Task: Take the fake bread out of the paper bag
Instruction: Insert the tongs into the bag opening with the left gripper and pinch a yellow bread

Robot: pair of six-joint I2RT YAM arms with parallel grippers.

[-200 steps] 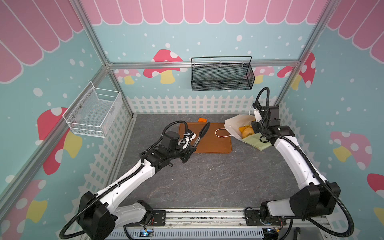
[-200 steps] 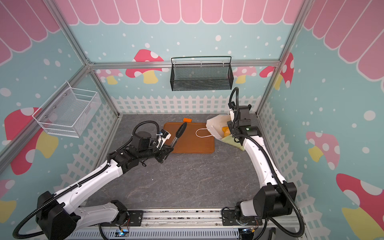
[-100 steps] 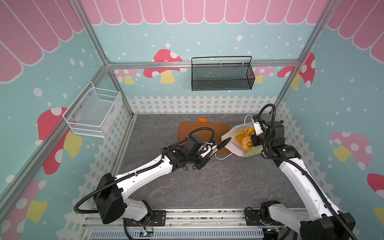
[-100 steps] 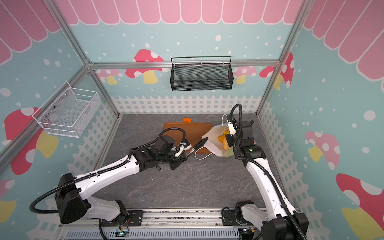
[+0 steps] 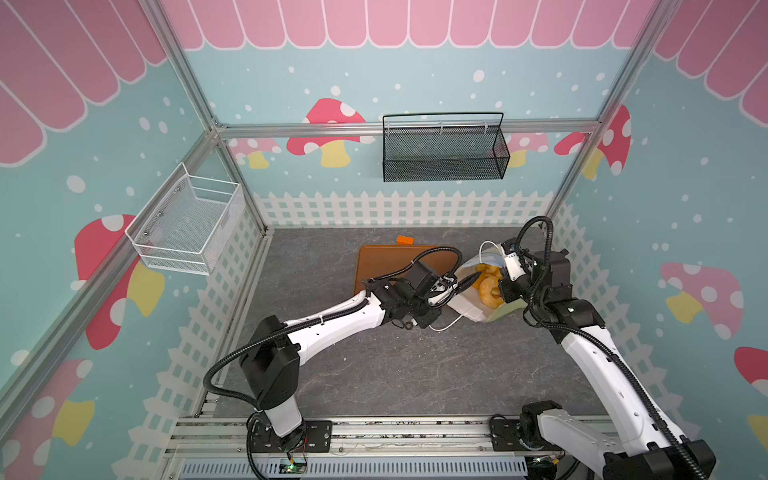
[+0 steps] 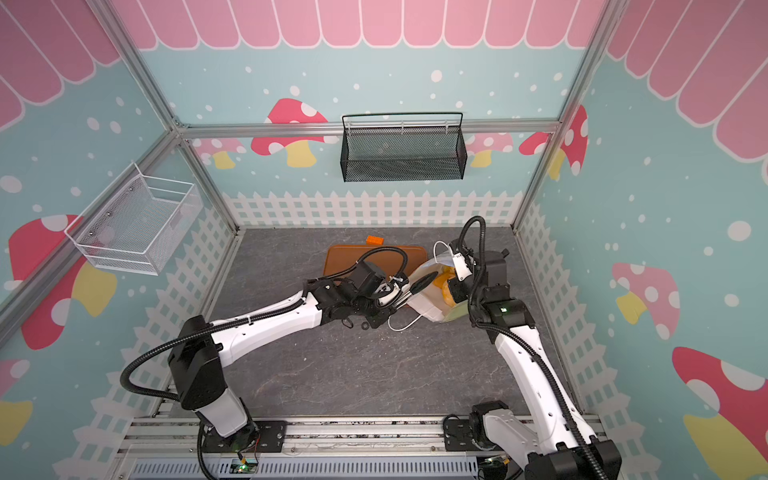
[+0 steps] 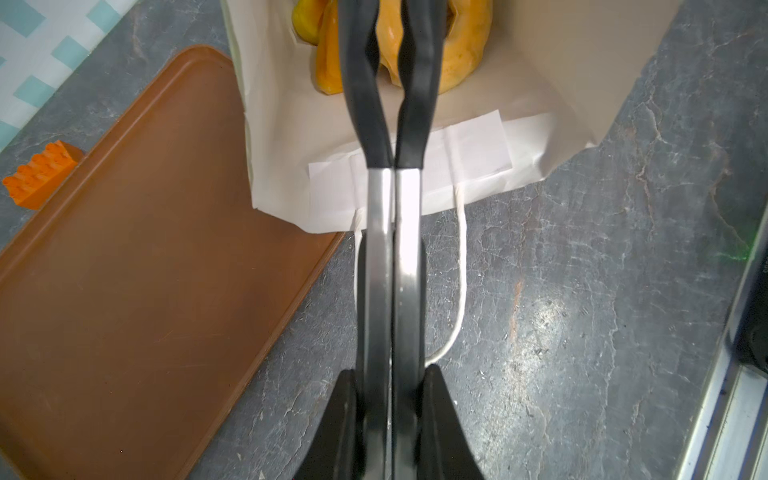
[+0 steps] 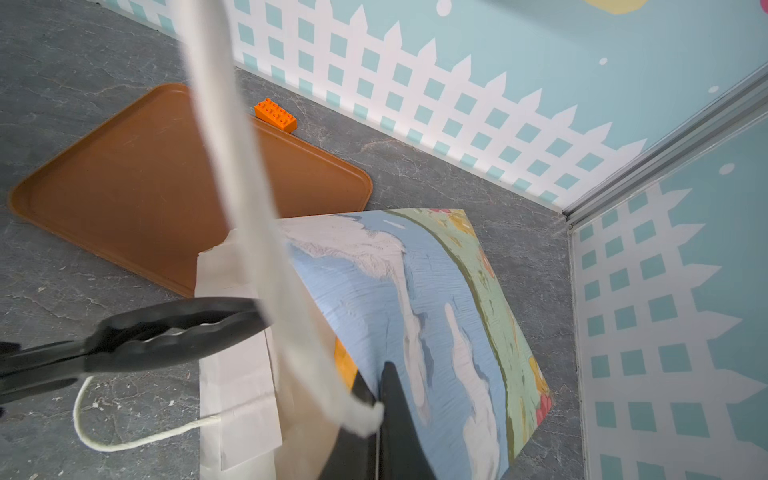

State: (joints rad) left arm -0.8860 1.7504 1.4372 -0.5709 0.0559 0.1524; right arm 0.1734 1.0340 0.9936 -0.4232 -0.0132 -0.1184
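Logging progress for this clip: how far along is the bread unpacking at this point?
Done: nothing unloaded; the tray looks bare. In hand: the right gripper pinches the rim of the paper bag, propping its mouth open, while the left gripper clamps tongs whose tips are inside the mouth, over the fake bread. Left: every visible pastry.

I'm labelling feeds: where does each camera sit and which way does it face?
Both top views: high behind, looking down at the table; left arm, right arm show.
Left wrist: along the tongs into the paper bag, at fake bread; left gripper shows.
Right wrist: looks down the paper bag's outside; right gripper shows.
Both wrist views share the tray.
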